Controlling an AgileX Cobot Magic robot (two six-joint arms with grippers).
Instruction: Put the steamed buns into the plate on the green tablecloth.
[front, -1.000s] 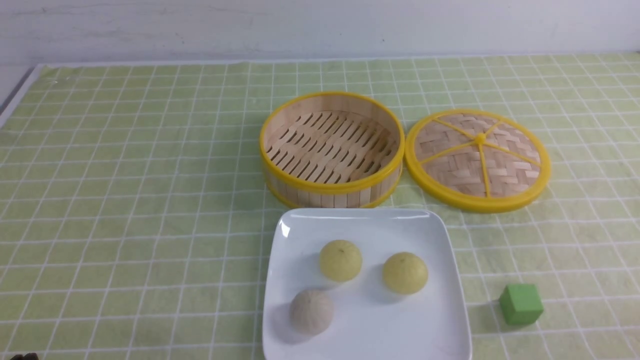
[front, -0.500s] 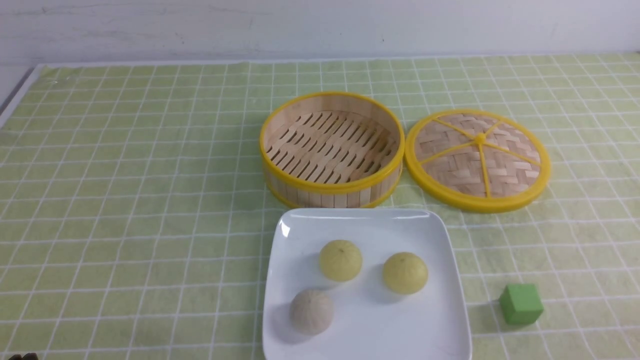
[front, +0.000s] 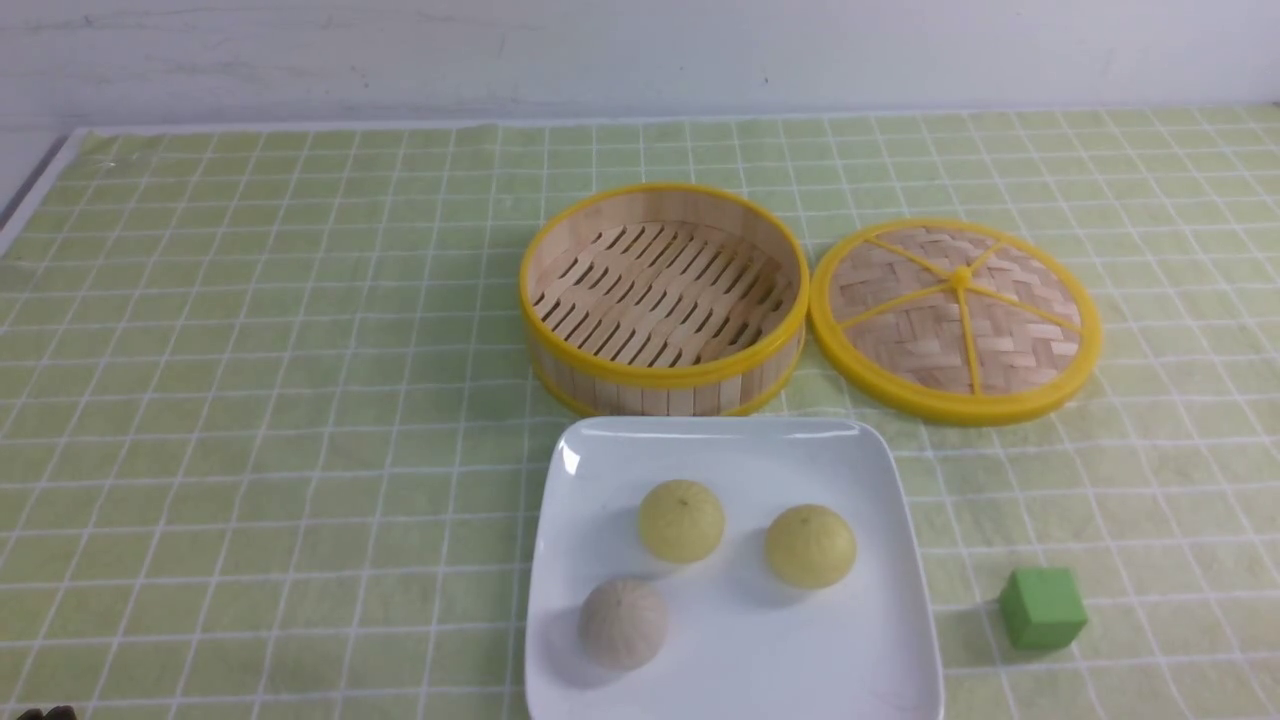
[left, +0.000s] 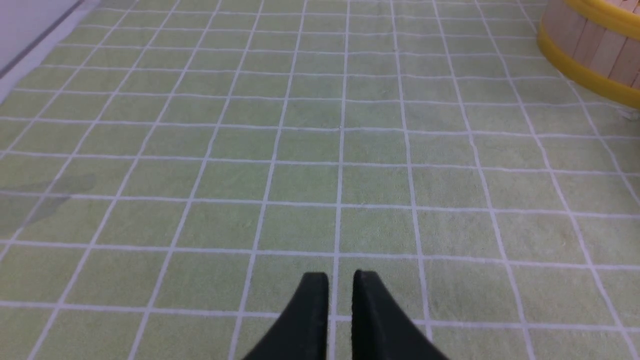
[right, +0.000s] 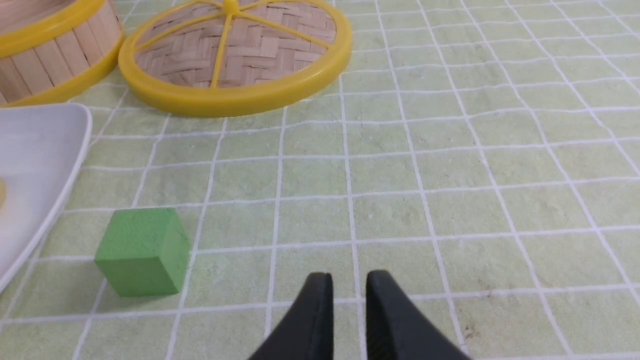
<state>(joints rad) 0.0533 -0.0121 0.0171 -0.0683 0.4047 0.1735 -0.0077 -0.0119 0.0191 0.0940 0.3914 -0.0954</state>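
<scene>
The green tablecloth (front: 250, 400) is light yellow-green with a white grid. On the glossy white plate (front: 740, 650) sit two pale yellow steamed buns (front: 681, 520) and one greyish-white. The steamer (front: 664, 298) and woven lid (front: 955, 318) are tan bamboo rimmed in yellow; the cube (front: 1042, 608) is green.

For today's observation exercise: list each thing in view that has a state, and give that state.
Buns: all three on the plate.
Plate: flat on the cloth.
Steamer: open, empty.
Lid: off, beside the steamer.
Cube: on the cloth.
Left hand: nearly shut, empty.
Right hand: nearly shut, empty.
</scene>
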